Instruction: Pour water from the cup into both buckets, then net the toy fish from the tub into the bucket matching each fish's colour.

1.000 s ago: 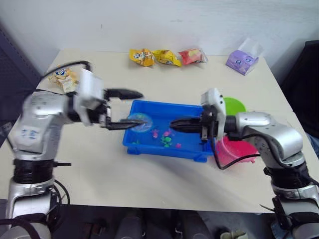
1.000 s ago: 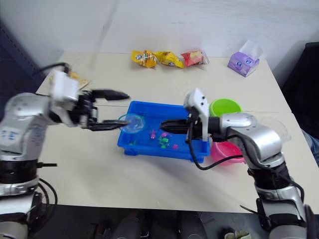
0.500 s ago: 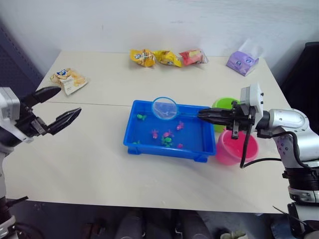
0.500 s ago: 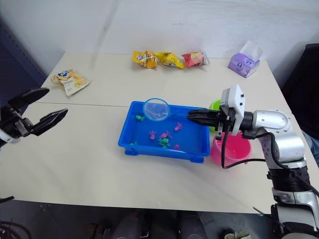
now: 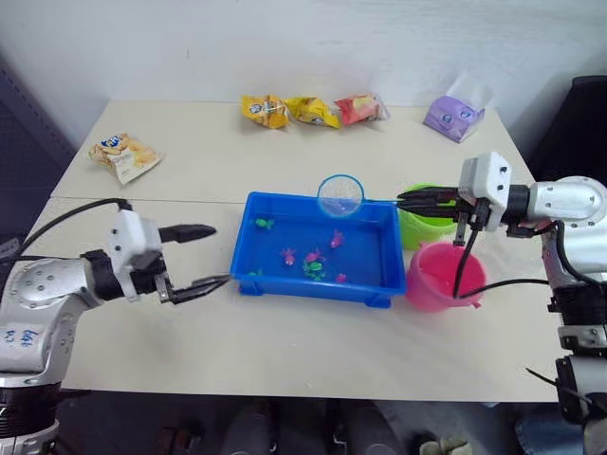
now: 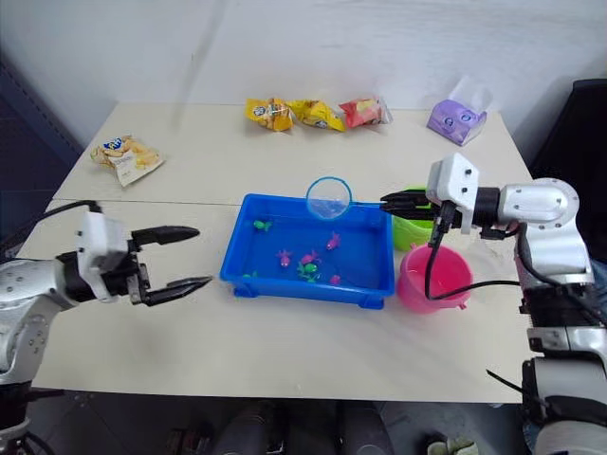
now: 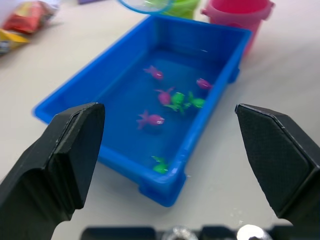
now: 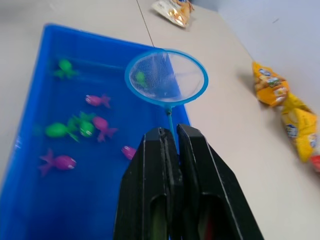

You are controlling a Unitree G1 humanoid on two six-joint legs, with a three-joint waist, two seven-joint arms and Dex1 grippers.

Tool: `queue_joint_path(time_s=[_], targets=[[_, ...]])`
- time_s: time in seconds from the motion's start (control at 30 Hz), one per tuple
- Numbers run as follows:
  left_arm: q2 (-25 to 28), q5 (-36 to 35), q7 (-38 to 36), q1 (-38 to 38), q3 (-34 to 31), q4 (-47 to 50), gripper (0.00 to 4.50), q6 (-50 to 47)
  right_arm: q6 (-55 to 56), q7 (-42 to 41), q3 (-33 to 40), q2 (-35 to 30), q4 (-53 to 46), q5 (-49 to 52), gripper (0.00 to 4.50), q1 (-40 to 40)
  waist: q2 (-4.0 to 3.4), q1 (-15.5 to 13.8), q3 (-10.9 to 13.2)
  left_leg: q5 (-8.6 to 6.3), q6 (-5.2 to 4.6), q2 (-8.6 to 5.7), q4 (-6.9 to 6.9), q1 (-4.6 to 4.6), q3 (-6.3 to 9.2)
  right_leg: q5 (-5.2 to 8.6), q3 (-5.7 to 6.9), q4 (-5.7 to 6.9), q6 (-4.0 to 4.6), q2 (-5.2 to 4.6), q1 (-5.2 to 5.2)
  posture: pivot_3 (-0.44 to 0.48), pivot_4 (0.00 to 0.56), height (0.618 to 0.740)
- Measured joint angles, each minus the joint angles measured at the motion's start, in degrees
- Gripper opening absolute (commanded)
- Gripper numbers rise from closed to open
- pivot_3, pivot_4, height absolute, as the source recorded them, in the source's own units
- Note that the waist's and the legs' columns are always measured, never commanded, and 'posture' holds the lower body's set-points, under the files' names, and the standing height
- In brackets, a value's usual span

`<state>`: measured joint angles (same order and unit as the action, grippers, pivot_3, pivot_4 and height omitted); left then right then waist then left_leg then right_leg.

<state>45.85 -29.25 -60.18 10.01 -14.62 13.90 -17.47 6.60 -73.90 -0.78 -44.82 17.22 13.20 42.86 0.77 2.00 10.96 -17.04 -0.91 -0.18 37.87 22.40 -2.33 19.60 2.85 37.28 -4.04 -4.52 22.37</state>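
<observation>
The blue tub (image 5: 313,292) holds water and several pink and green toy fish (image 5: 313,265). My right gripper (image 5: 403,200) is shut on the net's thin handle above the green bucket (image 5: 422,226). The net (image 5: 340,195) is held over the tub's far right corner. A small green shape (image 8: 140,76) shows through its mesh; I cannot tell whether it lies inside. The pink bucket (image 5: 444,275) stands against the tub's right end. My left gripper (image 5: 218,254) is open just left of the tub, holding nothing. The cup is partly hidden behind my right arm.
Three snack packs (image 5: 313,109) lie along the table's back edge, with a purple tissue pack (image 5: 452,116) at the back right. Another snack bag (image 5: 123,156) lies at the far left. Cables hang from both arms.
The net rose out of the tub and travelled right toward the green bucket as the right arm drew back. The left gripper left the tub's edge, swung far left, then returned near it.
</observation>
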Motion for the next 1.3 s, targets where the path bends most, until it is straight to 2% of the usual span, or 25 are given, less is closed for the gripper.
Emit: queue_joint_path(time_s=[0.17,0.37,0.57,0.87,1.13,1.3], targets=[[-0.1,-1.4,0.0,1.5,0.1,-1.3,4.49,-2.0,7.7,3.1,-3.7,0.0,0.9,-7.3,0.0,0.5,0.0,-0.4,0.0,0.0,0.0,-0.01,0.05,0.03,0.0,0.01,-0.01,0.12,0.01,-0.03,0.01,0.0,0.15,0.74],[-0.6,-2.0,0.8,1.8,-0.4,-3.7,4.49,-2.4,12.5,7.4,-4.0,-0.3,0.0,-11.5,0.0,0.3,0.0,-0.4,0.0,0.0,0.0,-0.01,0.07,0.03,0.0,0.01,0.0,0.12,0.01,-0.02,0.01,0.0,0.15,0.74],[-2.3,-3.0,2.2,1.8,-0.3,-3.3,4.49,-3.4,18.5,4.0,-3.8,-7.8,1.0,-11.5,0.0,-4.4,0.01,-0.6,0.0,-0.03,-0.06,-0.02,0.1,0.02,0.01,0.0,0.01,0.08,0.0,-0.05,-0.08,0.0,0.15,0.74],[-2.3,-2.3,0.9,2.1,3.0,-3.4,4.49,-3.2,18.6,3.8,-5.6,-11.5,0.9,-14.5,0.0,-7.5,0.0,-0.3,0.0,0.0,-0.01,0.0,0.1,-0.08,-0.03,0.01,-0.04,0.1,0.01,-0.02,-0.08,0.0,0.15,0.74],[-3.0,-1.5,0.2,3.6,6.2,-3.8,4.49,-2.9,16.0,0.8,-11.8,-10.6,0.8,-19.1,0.0,-2.0,-0.01,-0.6,0.0,0.0,-0.01,-0.01,0.12,-0.05,0.0,0.01,-0.02,0.08,0.01,-0.03,-0.07,0.0,0.15,0.74],[-4.2,-0.9,0.2,5.3,7.1,-5.4,4.49,-2.8,15.6,-2.5,-14.7,-10.6,-2.2,-19.7,0.0,-1.7,-0.02,-0.6,0.0,0.0,-0.01,-0.02,0.13,-0.01,0.0,0.01,-0.01,0.08,0.01,-0.03,-0.04,0.0,0.15,0.74]])
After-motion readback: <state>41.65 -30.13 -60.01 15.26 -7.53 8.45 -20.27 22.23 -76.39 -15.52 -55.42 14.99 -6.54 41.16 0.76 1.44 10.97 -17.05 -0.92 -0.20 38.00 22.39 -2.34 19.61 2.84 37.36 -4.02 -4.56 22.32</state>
